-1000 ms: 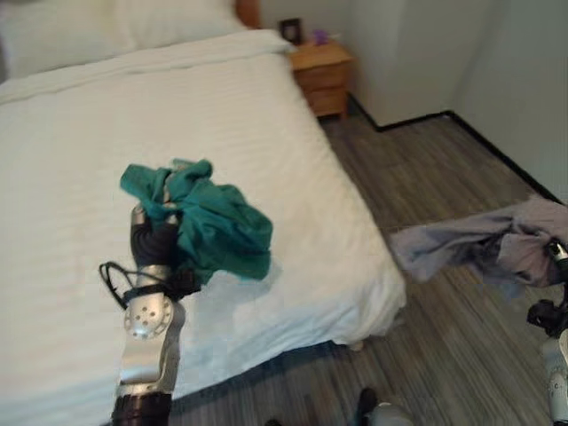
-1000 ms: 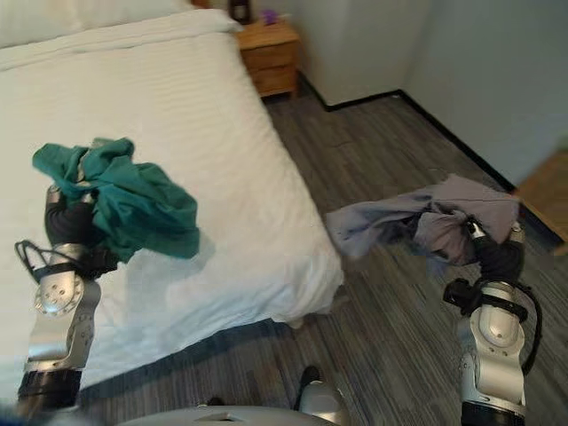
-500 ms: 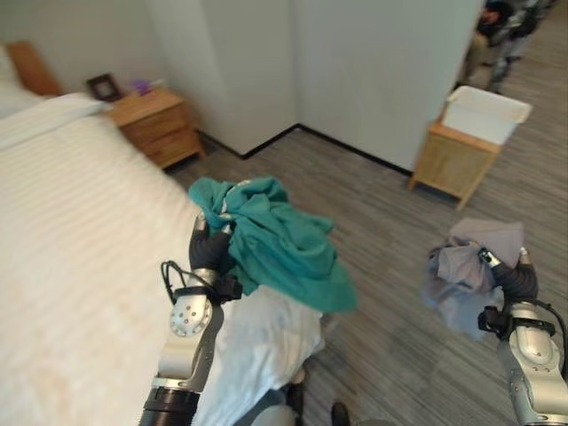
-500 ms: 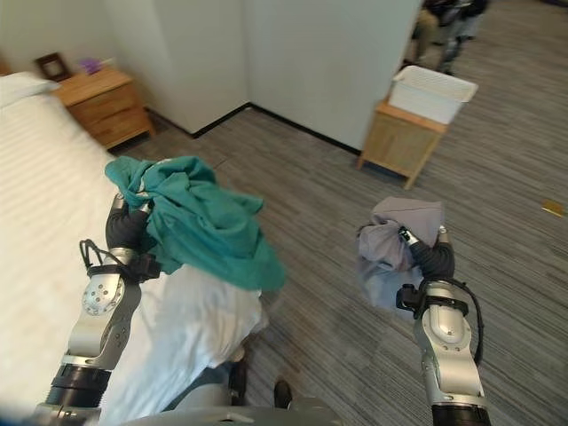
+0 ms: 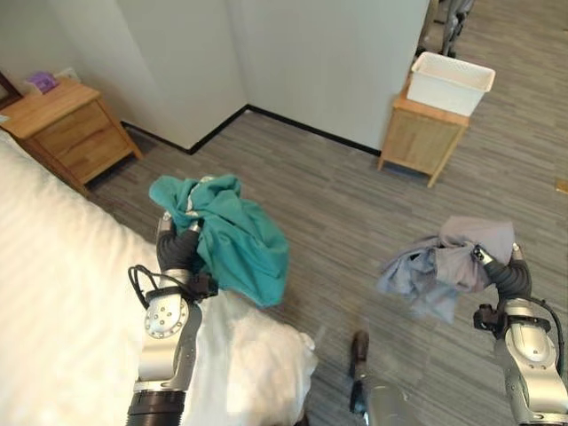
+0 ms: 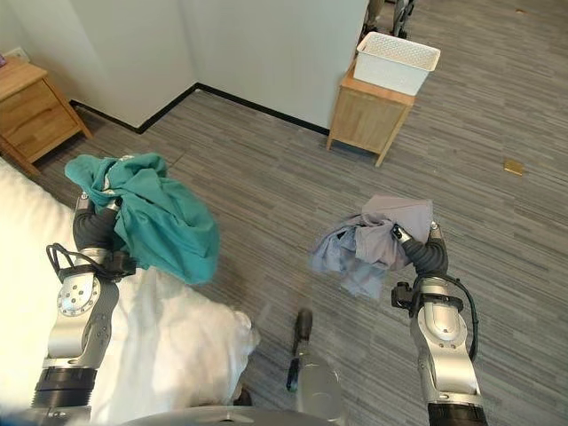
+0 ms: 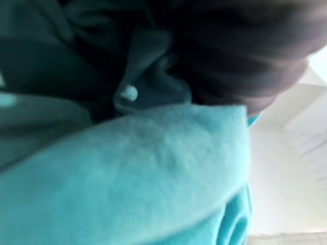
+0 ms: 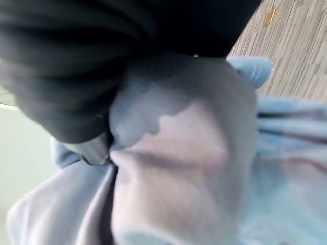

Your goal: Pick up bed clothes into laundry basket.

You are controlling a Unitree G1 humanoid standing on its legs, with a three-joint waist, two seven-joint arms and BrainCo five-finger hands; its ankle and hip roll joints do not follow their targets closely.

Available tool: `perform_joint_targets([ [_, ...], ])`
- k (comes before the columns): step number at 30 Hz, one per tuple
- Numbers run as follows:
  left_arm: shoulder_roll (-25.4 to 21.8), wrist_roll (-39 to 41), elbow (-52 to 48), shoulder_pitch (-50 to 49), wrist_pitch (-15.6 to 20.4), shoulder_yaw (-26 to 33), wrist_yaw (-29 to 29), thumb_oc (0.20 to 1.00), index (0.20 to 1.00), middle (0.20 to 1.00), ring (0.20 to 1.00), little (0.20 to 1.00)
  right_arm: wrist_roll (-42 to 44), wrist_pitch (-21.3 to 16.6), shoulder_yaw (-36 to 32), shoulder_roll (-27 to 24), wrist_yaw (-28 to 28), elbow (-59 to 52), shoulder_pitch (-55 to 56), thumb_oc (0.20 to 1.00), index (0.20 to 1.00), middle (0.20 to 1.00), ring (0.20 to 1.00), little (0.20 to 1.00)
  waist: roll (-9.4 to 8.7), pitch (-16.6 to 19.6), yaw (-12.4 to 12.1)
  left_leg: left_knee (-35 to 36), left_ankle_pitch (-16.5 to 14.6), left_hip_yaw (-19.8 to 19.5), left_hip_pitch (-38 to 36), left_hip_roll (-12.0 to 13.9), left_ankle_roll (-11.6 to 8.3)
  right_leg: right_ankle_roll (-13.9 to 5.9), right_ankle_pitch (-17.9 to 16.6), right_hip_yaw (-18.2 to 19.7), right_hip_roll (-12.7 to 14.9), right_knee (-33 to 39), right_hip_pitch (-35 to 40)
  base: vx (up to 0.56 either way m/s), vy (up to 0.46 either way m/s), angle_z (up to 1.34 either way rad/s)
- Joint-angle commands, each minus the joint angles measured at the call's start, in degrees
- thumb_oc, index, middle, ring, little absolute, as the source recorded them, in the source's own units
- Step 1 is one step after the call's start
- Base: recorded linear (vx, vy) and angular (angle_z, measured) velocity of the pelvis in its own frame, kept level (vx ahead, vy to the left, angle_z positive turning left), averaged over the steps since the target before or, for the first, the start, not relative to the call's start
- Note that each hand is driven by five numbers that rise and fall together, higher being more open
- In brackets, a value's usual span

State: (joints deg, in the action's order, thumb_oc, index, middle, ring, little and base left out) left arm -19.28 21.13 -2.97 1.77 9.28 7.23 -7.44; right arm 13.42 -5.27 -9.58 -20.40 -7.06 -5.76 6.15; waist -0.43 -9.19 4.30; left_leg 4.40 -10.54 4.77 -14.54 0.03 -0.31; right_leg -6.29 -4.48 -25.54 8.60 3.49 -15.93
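The left hand (image 5: pixel 180 248) grips a teal garment (image 5: pixel 232 232) and the right hand (image 6: pixel 423 253) apparently clutches a grey garment (image 6: pixel 373 240), both held above the floor (image 6: pixel 266 151). The white laundry basket (image 6: pixel 398 61) sits on a wooden stand (image 6: pixel 368 124) well ahead; carrying and dropping remain.

Bright even light, wrist views v. blurry

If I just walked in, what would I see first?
Probably the bright teal garment, bunched up in the left robot hand above the edge of the white bed. Next, the grey garment, held up over the striped floor by the right robot hand. Farther off, a white laundry basket sits on a small wooden stand by the wall.
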Motion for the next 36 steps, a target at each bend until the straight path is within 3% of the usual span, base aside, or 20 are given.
perform_joint_targets([
  [1, -4.49, -1.87, -4.21, 3.31, 4.24, 1.63, 0.09, 0.2, 0.2, 0.2, 0.2, 0.2, -1.15, -4.35, -1.45, -1.61, -0.89, -3.21, -7.2, 0.2, 0.2, 0.2, 0.2, 0.2, -0.72, 3.88, -0.13, -5.44, 7.48, 0.53, -4.63, 3.76, -5.66, -2.35, -5.63, 0.7, -0.17, -2.47, 4.07, 0.44, -0.139, -0.06],
  [3, -3.76, -0.91, -3.3, 3.57, 4.15, 1.15, -0.22, 0.2, 0.2, 0.2, 0.2, 0.2, -0.42, -4.46, -0.5, -1.5, -0.69, -3.01, -7.63, 0.2, 0.2, 0.2, 0.2, 0.2, 0.25, 4.53, 0.77, -13.02, 14.0, 0.57, -4.17, 6.77, -7.7, -0.12, -3.36, 1.12, -3.02, -3.97, 5.77, 0.47, -0.201, -0.01],
  [5, -3.32, 0.68, -2.59, 4.99, 3.92, 0.18, -0.96, 0.2, 0.2, 0.2, 0.2, 0.2, 0.84, -4.64, 0.7, -2.6, -0.57, -2.95, -8.23, 0.2, 0.2, 0.2, 0.2, 0.2, -0.78, 3.82, 0.63, -29.8, 22.59, 1.31, 1.2, 8.74, -10.16, 3.09, -0.48, 0.64, -4.18, -4.27, 9.31, 0.51, -0.34, -0.04],
  [6, -3.38, 1.24, -2.81, 5.1, 3.97, -0.1, -0.67, 0.2, 0.2, 0.2, 0.2, 0.2, 1.34, -4.49, 1.03, -2.93, -0.53, -2.65, -8.29, 0.2, 0.2, 0.2, 0.2, 0.2, -1.68, 2.79, -0.27, -36.38, 23.84, 0.73, 4.37, 8.29, -10.23, 4.38, 0.66, 1.21, -4.76, -3.51, 11.46, 0.64, -0.424, -0.11],
  [7, -3.3, 1.79, -3.86, 4.86, 3.67, -0.3, -0.49, 0.2, 0.2, 0.2, 0.2, 0.2, 1.48, -4.03, 1.07, -3.71, -1.13, -2.3, -8.21, 0.2, 0.2, 0.2, 0.2, 0.2, -3.62, 0.49, -2.9, -43.91, 21.29, -0.18, 10.84, 6.09, -8.49, 5.3, 2.46, 3.82, -5.35, -1.97, 15.89, 0.43, -0.277, -0.48],
  [9, -2.9, 2.56, -3.94, 5.15, 3.54, -0.75, -0.71, 0.2, 0.2, 0.2, 0.2, 0.2, 1.55, -3.79, 1.18, -3.9, -1.45, -1.93, -8.2, 0.2, 0.2, 0.2, 0.2, 0.2, -4.45, -0.44, -4.33, -44.16, 19.31, 0.33, 14.96, 5.27, -6.93, 5.35, 2.82, 5.7, -5.38, -0.95, 17.95, 0.37, -0.158, -1.35],
  [11, -2.22, 4.27, -3.96, 5.35, 3.7, -1.82, -0.46, 0.2, 0.2, 0.2, 0.2, 0.2, 1.91, -3.88, 1.45, -4.02, -1.94, -1.75, -8.89, 0.2, 0.2, 0.2, 0.2, 0.2, -5.08, -2.04, -7.12, -41.42, 16.36, 0.55, 23.85, 4.81, -5.96, 4.47, 4.35, 7.84, -5.13, -0.33, 21.69, 0.47, -0.068, -0.6],
  [13, -1.64, 5.24, -3.59, 4.87, 3.72, -2.42, -0.15, 0.2, 0.2, 0.2, 0.2, 0.2, 2.43, -4.25, 1.72, -3.43, -2.17, -1.33, -9.68, 0.2, 0.2, 0.2, 0.2, 0.2, -4.52, -1.95, -9.03, -32.58, 16.44, 0.19, 27.54, 4.16, -5.06, 3.57, 5.25, 9.28, -4.9, -0.11, 23.2, 0.5, 0.072, -0.7],
  [14, -1.59, 4.86, -3.83, 4.04, 3.8, -2.41, -0.07, 0.2, 0.2, 0.2, 0.2, 0.2, 2.1, -4.46, 2.03, -3.28, -2.21, -1.08, -9.84, 0.2, 0.2, 0.2, 0.2, 0.2, -4.03, -1.31, -10.01, -23.37, 16.57, 0.57, 27.53, 3.67, -4.41, 2.81, 6.4, 10.12, -5.02, 0.02, 24.32, 0.65, 0.125, -0.92],
  [17, -1.41, 3.01, -3.99, 2.0, 3.57, -1.9, -0.14, 0.2, 0.2, 0.2, 0.2, 0.2, -0.51, -4.25, 3.45, -4.01, -1.54, -0.84, -10.77, 0.2, 0.2, 0.2, 0.2, 0.2, -2.49, 0.88, -12.83, -4.29, 21.73, -2.32, 28.09, 2.14, -5.4, 1.44, 9.09, 12.4, -6.29, 0.43, 29.35, 0.6, 0.107, -0.59],
  [18, -1.33, 2.9, -4.06, 1.9, 3.55, -1.9, -0.19, 0.2, 0.2, 0.2, 0.2, 0.2, -0.55, -4.26, 3.52, -4.03, -1.54, -0.81, -10.75, 0.2, 0.2, 0.2, 0.2, 0.2, -2.66, 0.92, -12.83, -3.4, 22.1, -2.21, 27.55, 1.96, -5.45, 1.4, 9.25, 12.43, -6.1, 0.44, 29.47, 0.53, 0.112, -0.72],
  [19, -2.34, 0.45, -4.96, 0.97, 3.34, -1.19, -0.28, 0.2, 0.2, 0.2, 0.2, 0.2, -2.18, -3.37, 3.81, -5.13, -1.06, -0.62, -13.07, 0.2, 0.2, 0.2, 0.2, 0.2, -2.56, 2.16, -13.06, -5.85, 19.47, -1.89, 25.77, 1.64, -4.37, 0.37, 10.6, 13.05, -4.39, -1.06, 31.2, 0.47, 0.16, -0.56],
  [21, -3.18, 1.0, -4.56, 1.04, 3.22, -0.46, -0.23, 0.2, 0.2, 0.2, 0.2, 0.2, -1.43, -3.04, 3.02, -3.67, -0.08, -2.15, -10.89, 0.2, 0.2, 0.2, 0.2, 0.2, -2.72, 2.39, -11.75, -7.07, 17.69, -0.19, 22.95, 0.55, -2.2, -1.55, 6.93, 13.25, -1.36, -11.5, 28.54, 0.5, 0.238, -0.51],
  [23, -4.16, 1.02, -5.04, 1.82, 3.49, 0.55, -0.53, 0.2, 0.2, 0.2, 0.2, 0.2, -1.59, -3.41, 3.35, -2.32, -0.44, -2.35, -11.34, 0.2, 0.2, 0.2, 0.2, 0.2, -1.84, 1.45, -11.37, -5.65, 15.53, 1.86, 18.23, 0.33, 0.72, -4.0, -0.34, 14.58, 2.3, -28.3, 20.68, 0.32, 0.255, -0.55],
  [25, -5.21, 0.51, -4.74, 2.73, 3.29, 0.68, -0.69, 0.2, 0.2, 0.2, 0.2, 0.2, -2.91, -2.55, 3.13, -1.46, 0.16, -2.4, -9.96, 0.2, 0.2, 0.2, 0.2, 0.2, -0.27, 0.37, -8.89, -3.9, 14.65, 1.79, 13.94, 1.06, 1.58, -3.46, -2.24, 16.37, 1.92, -35.75, 15.02, 0.3, 0.185, -0.54],
  [28, -5.74, -0.04, -4.55, 3.82, 3.49, 0.63, -0.79, 0.2, 0.2, 0.2, 0.2, 0.2, -3.8, -1.66, 1.48, -1.66, 0.74, -2.23, -7.64, 0.2, 0.2, 0.2, 0.2, 0.2, 0.6, -0.23, -6.53, -2.27, 14.53, 0.96, 10.8, 1.32, 1.45, -2.53, -0.82, 17.27, 0.71, -35.14, 10.12, 0.29, 0.034, 0.13],
  [30, -5.57, 0.54, -4.43, 4.5, 3.83, 0.38, -0.49, 0.2, 0.2, 0.2, 0.2, 0.2, -3.47, -1.74, -0.79, -1.78, 0.22, -1.47, -5.79, 0.2, 0.2, 0.2, 0.2, 0.2, 0.56, 0.21, -4.94, -0.28, 14.42, -0.35, 8.63, 1.03, 0.58, -1.99, 0.57, 17.71, -1.11, -27.51, 7.9, 0.39, -0.107, 0.6],
  [32, -5.02, -2.35, -2.15, 5.98, 3.18, -0.75, -1.57, 0.2, 0.2, 0.2, 0.2, 0.2, -4.74, -3.16, -4.05, -3.35, -2.23, 0.14, -5.32, 0.2, 0.2, 0.2, 0.2, 0.2, -2.06, 0.92, -3.27, -1.13, 11.24, -4.25, 7.36, -0.02, -0.78, -2.25, 0.91, 24.26, -3.96, -8.06, 9.88, 0.47, -0.242, 0.72],
  [34, -5.47, -0.98, -2.84, 6.48, 2.81, -2.22, 0.27, 0.2, 0.2, 0.2, 0.2, 0.2, -5.98, -1.42, -3.9, -3.43, -2.43, 1.02, -4.49, 0.2, 0.2, 0.2, 0.2, 0.2, -1.78, 1.09, -3.33, -2.96, 11.63, -5.25, 8.37, -0.01, -0.98, -2.56, 0.95, 26.51, -4.05, -7.6, 11.9, 0.15, -0.073, 0.9],
  [36, -5.17, 0.2, -2.89, 5.63, 2.96, -1.96, 0.7, 0.2, 0.2, 0.2, 0.2, 0.2, -4.37, -0.77, -3.32, -2.24, -0.25, -1.02, -2.55, 0.2, 0.2, 0.2, 0.2, 0.2, -2.11, 1.51, -4.09, -3.49, 11.09, -4.97, 8.37, 0.21, -1.01, -2.09, 1.32, 24.9, -3.42, -7.77, 12.39, 0.16, -0.083, 0.85],
])
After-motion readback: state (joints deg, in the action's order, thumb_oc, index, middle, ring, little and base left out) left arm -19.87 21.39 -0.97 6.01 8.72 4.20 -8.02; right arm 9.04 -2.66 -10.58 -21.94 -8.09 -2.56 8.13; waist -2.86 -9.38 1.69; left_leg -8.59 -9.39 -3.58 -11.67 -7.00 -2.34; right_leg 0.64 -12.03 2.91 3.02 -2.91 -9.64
